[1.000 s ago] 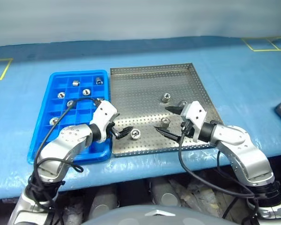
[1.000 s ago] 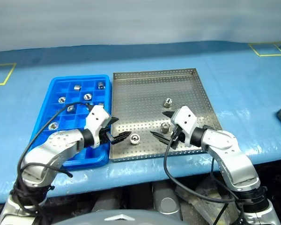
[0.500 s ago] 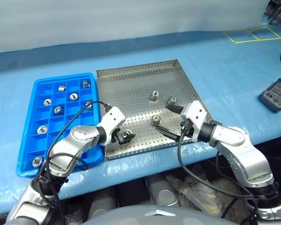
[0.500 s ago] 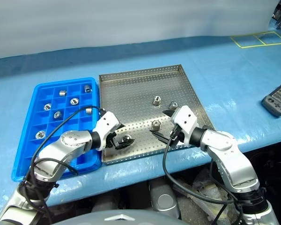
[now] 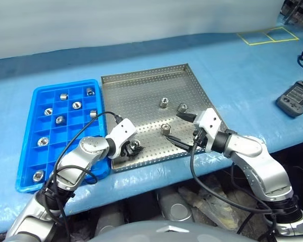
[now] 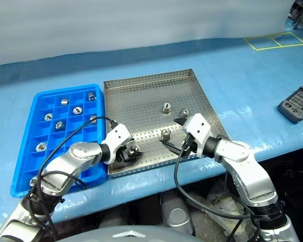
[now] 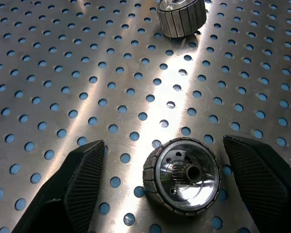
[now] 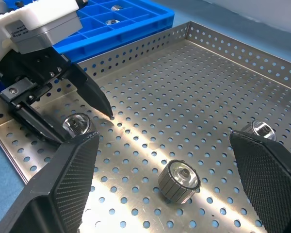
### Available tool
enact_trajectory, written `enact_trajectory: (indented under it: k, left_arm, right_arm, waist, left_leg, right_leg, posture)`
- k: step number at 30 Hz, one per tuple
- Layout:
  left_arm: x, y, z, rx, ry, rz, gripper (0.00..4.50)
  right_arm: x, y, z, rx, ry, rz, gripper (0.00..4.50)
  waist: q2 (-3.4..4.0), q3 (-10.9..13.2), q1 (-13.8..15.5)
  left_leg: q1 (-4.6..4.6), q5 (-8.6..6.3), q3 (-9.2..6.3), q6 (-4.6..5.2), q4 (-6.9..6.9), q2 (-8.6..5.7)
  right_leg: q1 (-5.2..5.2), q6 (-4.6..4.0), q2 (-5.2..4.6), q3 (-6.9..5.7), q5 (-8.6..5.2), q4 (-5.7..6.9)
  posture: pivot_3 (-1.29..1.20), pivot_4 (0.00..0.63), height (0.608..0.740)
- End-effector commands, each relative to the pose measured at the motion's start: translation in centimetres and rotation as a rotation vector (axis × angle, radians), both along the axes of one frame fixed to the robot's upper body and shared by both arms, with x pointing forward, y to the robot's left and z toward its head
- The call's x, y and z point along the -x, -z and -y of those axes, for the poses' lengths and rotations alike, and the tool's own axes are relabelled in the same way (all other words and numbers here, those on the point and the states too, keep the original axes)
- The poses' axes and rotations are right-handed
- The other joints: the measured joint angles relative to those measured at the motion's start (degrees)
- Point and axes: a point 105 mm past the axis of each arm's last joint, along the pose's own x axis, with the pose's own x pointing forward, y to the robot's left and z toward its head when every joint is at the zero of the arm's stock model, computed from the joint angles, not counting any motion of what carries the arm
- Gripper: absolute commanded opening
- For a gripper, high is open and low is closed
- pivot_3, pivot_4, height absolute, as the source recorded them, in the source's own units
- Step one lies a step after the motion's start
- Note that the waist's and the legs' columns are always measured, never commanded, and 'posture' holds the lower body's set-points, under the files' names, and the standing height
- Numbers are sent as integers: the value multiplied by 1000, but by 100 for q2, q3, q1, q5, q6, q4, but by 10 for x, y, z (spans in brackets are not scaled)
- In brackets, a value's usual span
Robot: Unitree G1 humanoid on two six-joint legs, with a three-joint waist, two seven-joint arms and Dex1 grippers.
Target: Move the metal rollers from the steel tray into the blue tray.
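Roller (image 7: pixel 182 175) lies tilted, hole facing left wrist camera.

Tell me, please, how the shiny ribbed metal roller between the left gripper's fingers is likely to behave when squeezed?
The shiny ribbed metal roller looks solid, so probably rigid and heavy for its size. Its ribbed side should aid grip. Lying tilted on the perforated steel tray, it may roll if pushed.

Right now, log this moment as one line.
left gripper: open around roller | right gripper: open, idle | steel tray: four rollers left
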Motion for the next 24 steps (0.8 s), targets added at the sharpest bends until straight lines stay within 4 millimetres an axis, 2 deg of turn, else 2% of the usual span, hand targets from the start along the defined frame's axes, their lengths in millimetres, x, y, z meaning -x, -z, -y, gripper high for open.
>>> enact_trajectory:
  k: [1,2,8,16,24]
  left_arm:
    - [-6,4,-16,-50,-59,-2,2672]
    - [-6,4,-16,-54,-62,-1,2335]
    - [-8,1,-15,-44,-70,13,2335]
    - [-14,-16,-18,41,-118,51,2335]
    - [-12,-10,-18,26,-121,23,2335]
  right_arm:
    - [0,-12,-5,-16,-22,55,4500]
    - [0,-12,-5,-16,-22,56,4500]
    - [-1,-12,-7,-16,-27,58,4500]
    - [-2,-12,-10,-16,-41,60,4500]
    - [-3,-13,-12,-17,-52,65,4500]
  waist:
    - [0,0,-39]
    - [0,0,-52]
    - [0,0,-69]
    - [-1,1,-59]
    - [-2,1,-50]
  left_leg:
    - [0,0,1,0,0,0]
    - [0,0,2,0,0,0]
    - [0,0,2,1,-1,0]
    - [-6,-1,1,1,-2,0]
    - [-8,-4,1,7,-2,-1]
  right_leg:
    - [0,1,0,1,1,0]
    - [0,2,0,2,1,0]
    - [-2,2,0,3,1,-1]
    - [-7,3,-1,2,2,-3]
    - [-8,4,-3,2,2,-6]
  posture:
    - [-252,150,740]
    - [-252,150,740]
    - [-245,150,740]
    - [-234,150,740]
    - [-227,150,740]
